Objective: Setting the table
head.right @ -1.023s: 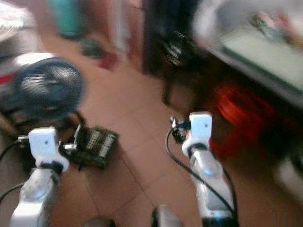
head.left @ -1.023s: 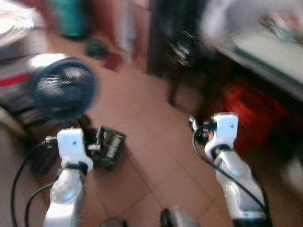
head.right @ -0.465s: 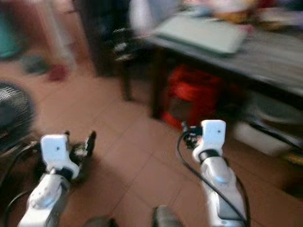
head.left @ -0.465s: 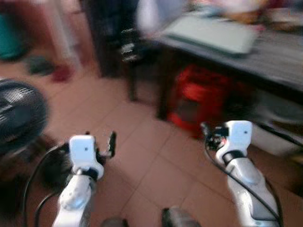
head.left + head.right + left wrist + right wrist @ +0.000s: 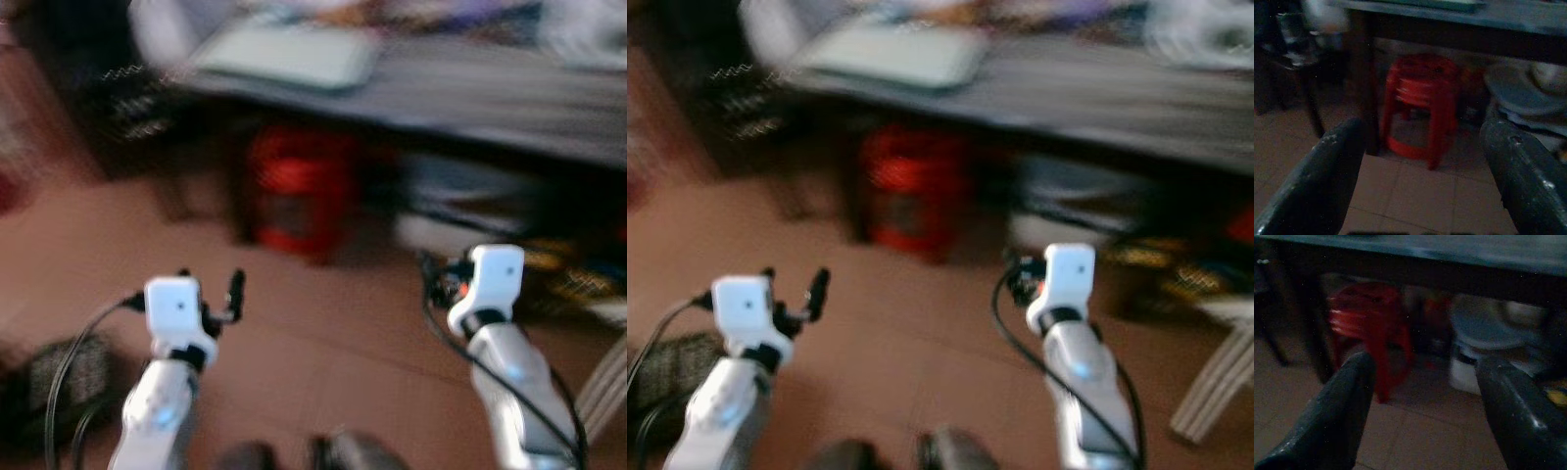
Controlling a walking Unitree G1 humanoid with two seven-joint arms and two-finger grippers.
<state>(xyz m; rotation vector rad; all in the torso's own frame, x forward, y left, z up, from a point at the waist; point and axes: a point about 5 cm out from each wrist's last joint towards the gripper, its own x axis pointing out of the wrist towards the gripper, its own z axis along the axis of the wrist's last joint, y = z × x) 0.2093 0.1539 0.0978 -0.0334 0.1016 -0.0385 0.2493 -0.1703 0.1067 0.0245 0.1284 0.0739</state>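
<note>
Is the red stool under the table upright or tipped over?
Upright: the red stool stands on its legs on the tiled floor beneath the table.

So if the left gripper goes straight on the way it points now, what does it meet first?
Most likely the red plastic stool under the table. In the left wrist view the open left gripper has the stool between its fingers, with bare tiled floor before it. Depth is unclear, and the dark table leg stands close beside that line.

A red plastic stool [image 5: 1422, 105] stands on a brown tiled floor [image 5: 323, 343]. Beside it lie stacked pale tubs [image 5: 1528, 98], dim and blurred. A dark chair [image 5: 137, 93] stands near. A white slatted thing [image 5: 1215, 382] sits at the right edge.
</note>
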